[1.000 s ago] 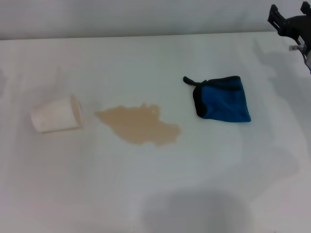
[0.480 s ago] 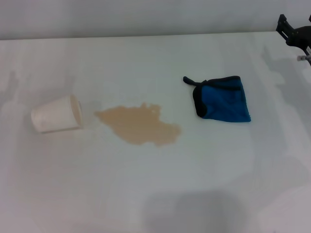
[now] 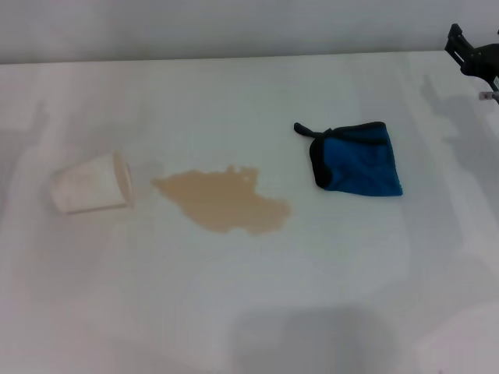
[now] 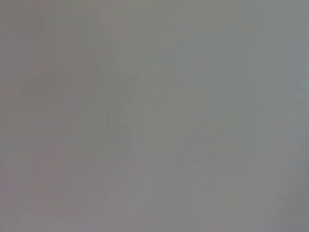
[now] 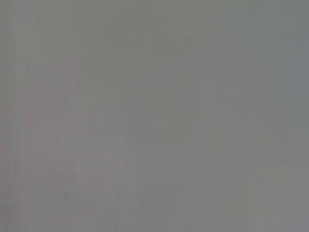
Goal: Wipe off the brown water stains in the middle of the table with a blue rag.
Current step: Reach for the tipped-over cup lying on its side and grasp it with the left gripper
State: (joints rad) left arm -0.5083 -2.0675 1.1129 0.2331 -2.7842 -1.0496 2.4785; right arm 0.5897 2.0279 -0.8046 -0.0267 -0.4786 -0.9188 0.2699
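White table point(image 3: 234, 312) filled most of the head view, smooth and plain. Brown water stains point(image 3: 222, 200) sat near its middle, flat with ragged edges. Pale paper cup point(image 3: 90, 184) lay tipped on its side just left of the puddle, mouth toward it, not touching. Blue rag point(image 3: 359, 158) lay folded to the right, apart from the puddle, black loop at its far left corner.

On the table point(image 3: 249, 312), the brown water stains point(image 3: 222, 200) lie near the middle. A tipped paper cup point(image 3: 91, 185) lies just left of them, its mouth toward the stains. The blue rag point(image 3: 359, 160) lies to their right, slightly farther back, apart from them.
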